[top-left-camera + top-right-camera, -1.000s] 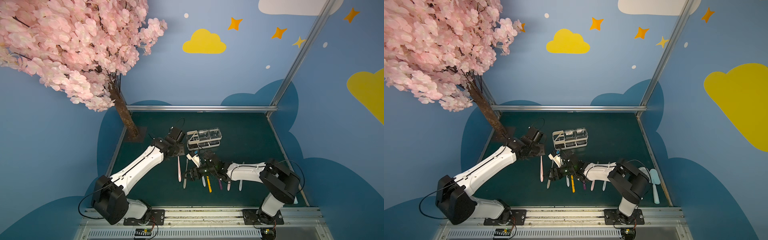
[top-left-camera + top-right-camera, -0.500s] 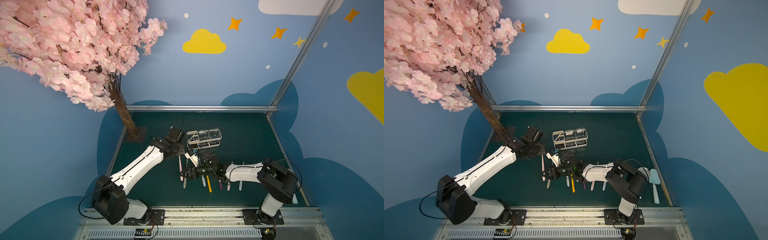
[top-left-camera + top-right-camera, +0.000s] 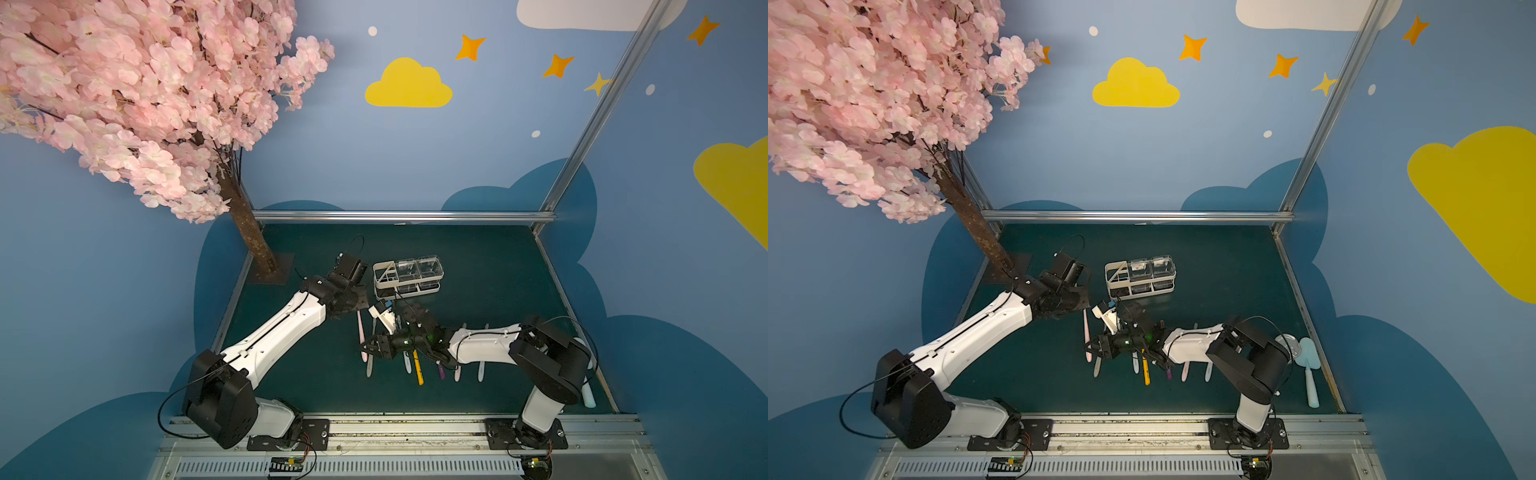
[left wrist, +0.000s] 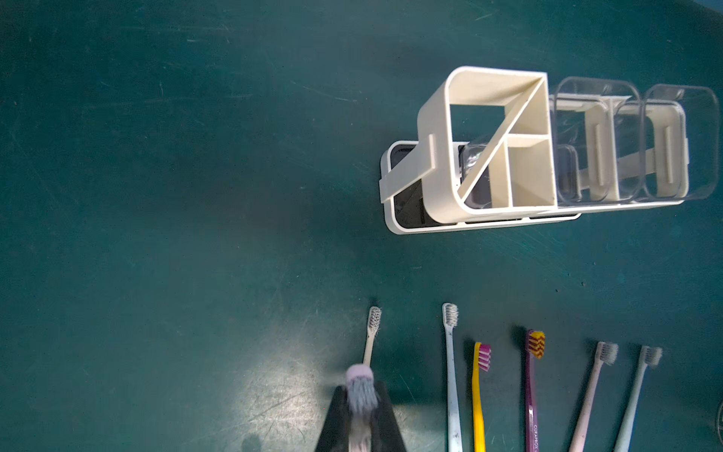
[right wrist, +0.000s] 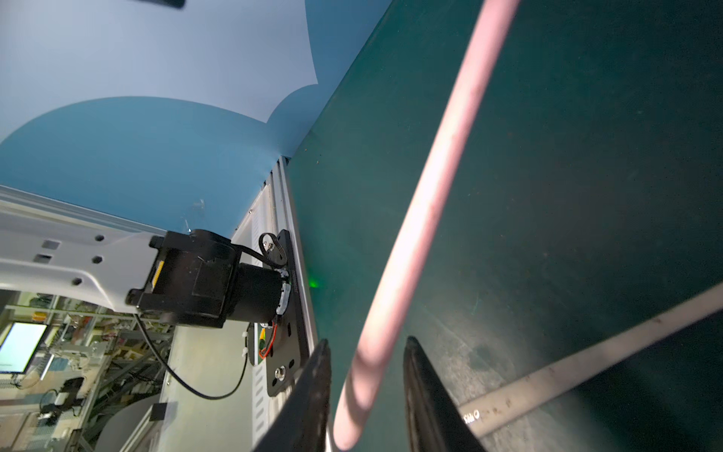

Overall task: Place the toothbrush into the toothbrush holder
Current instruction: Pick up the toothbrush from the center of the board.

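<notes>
A pink toothbrush [image 3: 360,332] [image 3: 1086,334] hangs over the green mat, held near its grey-bristled head [image 4: 358,377] by my left gripper [image 3: 360,309] [image 4: 360,387], which is shut on it. Its long handle [image 5: 426,203] runs down between the jaws of my right gripper [image 5: 367,340] [image 3: 365,347]. Those jaws stand on either side of the handle's end, and a gap still shows on one side. The white toothbrush holder [image 3: 384,279] [image 3: 1115,277] [image 4: 434,129], with its two clear cups, stands just behind both grippers.
Several more toothbrushes lie in a row on the mat, among them a beige one [image 4: 371,332], a yellow one [image 3: 417,370] [image 4: 477,391] and a purple one [image 4: 530,391]. A tree trunk [image 3: 253,245] stands at the back left. A pale blue scoop [image 3: 1310,374] lies by the right edge.
My right gripper has slid left onto the pink handle's end and its jaws have narrowed round it. The left gripper has stayed shut on the brush, hardly moving.
</notes>
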`<action>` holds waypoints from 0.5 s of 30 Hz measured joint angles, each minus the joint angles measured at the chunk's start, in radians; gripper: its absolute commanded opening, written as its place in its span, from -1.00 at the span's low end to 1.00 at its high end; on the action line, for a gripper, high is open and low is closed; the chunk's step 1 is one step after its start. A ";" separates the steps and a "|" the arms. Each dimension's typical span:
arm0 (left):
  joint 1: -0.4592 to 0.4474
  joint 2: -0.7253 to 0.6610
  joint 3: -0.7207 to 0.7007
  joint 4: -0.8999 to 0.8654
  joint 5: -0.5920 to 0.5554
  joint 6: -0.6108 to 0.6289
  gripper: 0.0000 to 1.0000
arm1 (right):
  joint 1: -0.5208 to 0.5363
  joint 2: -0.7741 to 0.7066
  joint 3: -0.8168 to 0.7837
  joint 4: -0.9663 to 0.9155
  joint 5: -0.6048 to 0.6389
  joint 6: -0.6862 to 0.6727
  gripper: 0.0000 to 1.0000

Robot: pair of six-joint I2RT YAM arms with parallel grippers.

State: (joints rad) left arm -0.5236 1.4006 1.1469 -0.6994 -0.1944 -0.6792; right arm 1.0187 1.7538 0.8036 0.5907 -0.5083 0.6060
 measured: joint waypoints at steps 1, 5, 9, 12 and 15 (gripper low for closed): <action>0.000 0.000 0.000 0.001 0.001 -0.001 -0.83 | 0.000 0.000 0.000 0.000 0.000 0.000 -0.53; 0.003 0.000 -0.001 0.005 0.006 -0.002 -0.82 | 0.000 0.000 0.000 0.000 0.002 0.000 -0.62; 0.007 -0.002 -0.001 0.005 0.011 -0.003 -0.79 | -0.002 0.000 0.000 -0.013 0.018 0.006 -0.73; 0.009 -0.010 -0.002 0.005 0.015 -0.007 -0.76 | -0.006 0.000 0.000 -0.031 0.034 0.016 -0.78; 0.013 -0.014 -0.003 0.005 0.015 -0.009 -0.71 | -0.006 0.000 0.000 -0.034 0.040 0.016 -0.84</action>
State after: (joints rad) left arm -0.5110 1.3861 1.1442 -0.6945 -0.1791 -0.6880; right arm 1.0122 1.7535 0.8036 0.5568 -0.4686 0.6220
